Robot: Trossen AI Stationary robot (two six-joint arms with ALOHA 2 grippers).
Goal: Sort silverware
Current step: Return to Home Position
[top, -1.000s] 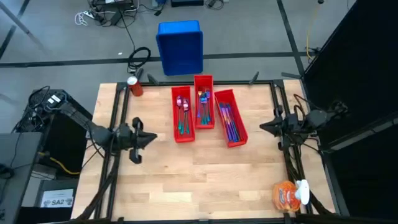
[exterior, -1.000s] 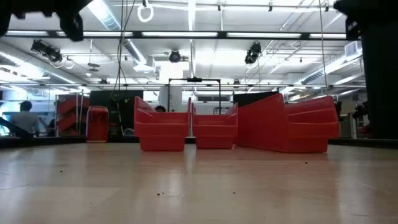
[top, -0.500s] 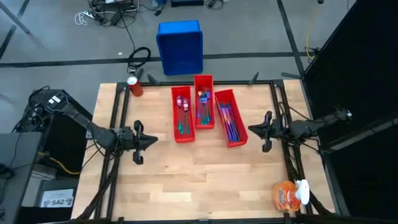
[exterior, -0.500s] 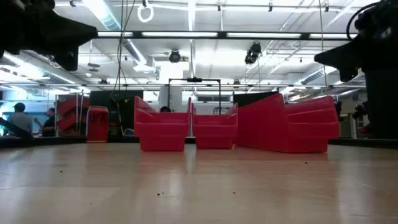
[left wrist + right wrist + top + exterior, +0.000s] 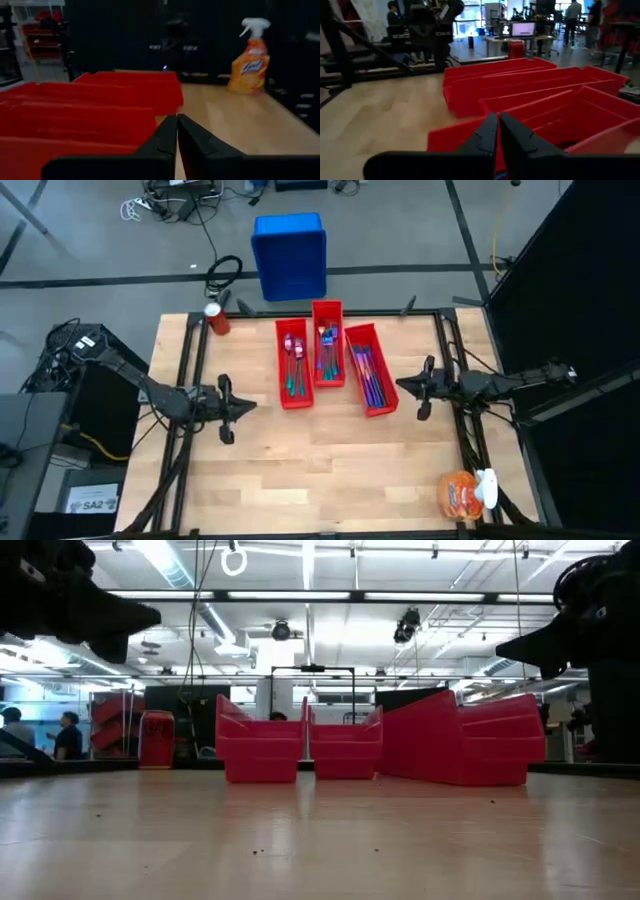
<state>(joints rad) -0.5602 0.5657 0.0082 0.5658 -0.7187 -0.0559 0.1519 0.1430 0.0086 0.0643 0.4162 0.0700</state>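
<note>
The silverware lies in three long red bins at the table's far middle: spoons (image 5: 292,365) in the left bin (image 5: 281,390), forks (image 5: 326,348) in the middle bin (image 5: 327,308), knives (image 5: 367,377) in the right bin (image 5: 384,406). My left gripper (image 5: 252,405) hovers shut to the left of the bins, pointing at them (image 5: 177,120). My right gripper (image 5: 400,384) hovers shut just right of the right bin, pointing at it (image 5: 498,117). Neither holds anything. In the low view both stand above the table top.
A red can (image 5: 216,318) stands at the far left corner. An orange spray bottle (image 5: 465,492) stands at the near right corner. A blue crate (image 5: 289,255) sits on the floor beyond the table. Bare wood (image 5: 320,470) fills the table's near half.
My right gripper has moved toward the table's left edge, up to the right bin, and come lower into the low view. My left gripper has shifted a little toward the bins and also come lower. Both stay shut. The bins and silverware have not moved.
</note>
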